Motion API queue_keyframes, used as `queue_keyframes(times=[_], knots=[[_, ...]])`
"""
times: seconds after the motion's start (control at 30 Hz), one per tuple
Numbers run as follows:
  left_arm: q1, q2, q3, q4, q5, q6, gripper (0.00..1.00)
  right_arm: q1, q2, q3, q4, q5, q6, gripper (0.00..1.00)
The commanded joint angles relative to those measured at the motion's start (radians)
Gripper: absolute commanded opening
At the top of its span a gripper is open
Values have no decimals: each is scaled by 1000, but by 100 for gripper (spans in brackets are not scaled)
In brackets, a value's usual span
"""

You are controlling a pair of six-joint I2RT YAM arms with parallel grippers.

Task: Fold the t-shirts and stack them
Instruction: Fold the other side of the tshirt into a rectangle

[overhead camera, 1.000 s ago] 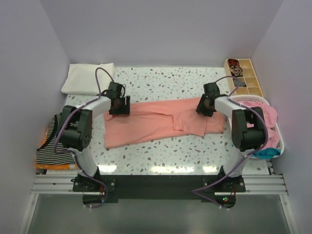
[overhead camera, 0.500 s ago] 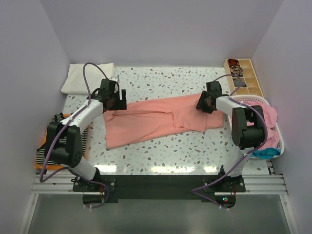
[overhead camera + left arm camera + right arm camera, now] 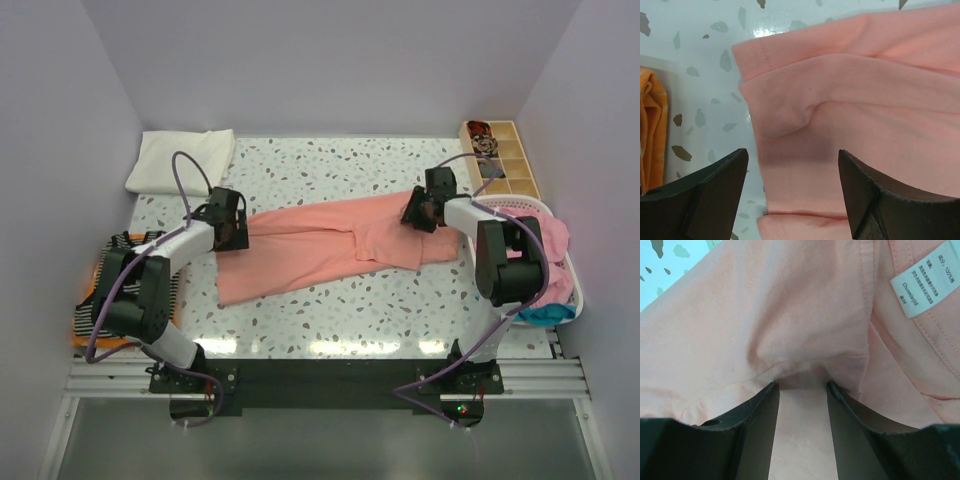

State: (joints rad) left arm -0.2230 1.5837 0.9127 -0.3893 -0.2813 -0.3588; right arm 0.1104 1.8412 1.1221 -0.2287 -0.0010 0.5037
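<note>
Our right gripper (image 3: 801, 384) is part open over a puckered fold of the plain salmon-pink short-sleeved cloth t-shirt (image 3: 320, 245), just beside its small white printed neck label (image 3: 922, 282). The creases run in towards the fingertips, so we judge it will anchor the collar end while the cloth is drawn straight. Our left gripper (image 3: 791, 155) hangs with its jaws spread wide over the opposite hem corner, pinching nothing; it seems to be lining up a grab on that doubled edge, so both ends can be lifted together for the next fold.

The shirt lies lengthways across the middle of the speckled white terrazzo table (image 3: 330, 165), between the two arms, already doubled along its length with one flap overlapping. At the left edge a black-and-white striped tee (image 3: 100, 312) rests on an orange cloth (image 3: 650, 135), likely the finished pile. On the right a white plastic laundry basket (image 3: 574, 290) holds pink and teal garments (image 3: 548, 238), presumably waiting their turn.
</note>
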Motion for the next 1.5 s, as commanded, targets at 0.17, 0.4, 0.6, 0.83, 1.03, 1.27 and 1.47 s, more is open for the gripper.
queue_keyframes(times=[0.17,0.4,0.6,0.83,1.03,1.27,1.47], knots=[[7,-13,-37,170,-144,3,73,2,47,-19,22,-71,-4,48],[7,33,-32,182,-156,20,50,0,56,-12,14,-73,-10,48],[7,22,-44,176,-151,23,53,0,66,-5,8,-70,-11,48],[7,70,-44,196,-148,37,41,0,78,1,3,-76,-13,48],[7,84,-44,211,-167,49,25,2,82,4,0,-71,-16,49],[7,58,-11,135,-208,60,8,0,92,7,-9,-54,-16,49],[1,12,80,-57,-268,60,0,0,98,16,-15,-31,-19,49]])
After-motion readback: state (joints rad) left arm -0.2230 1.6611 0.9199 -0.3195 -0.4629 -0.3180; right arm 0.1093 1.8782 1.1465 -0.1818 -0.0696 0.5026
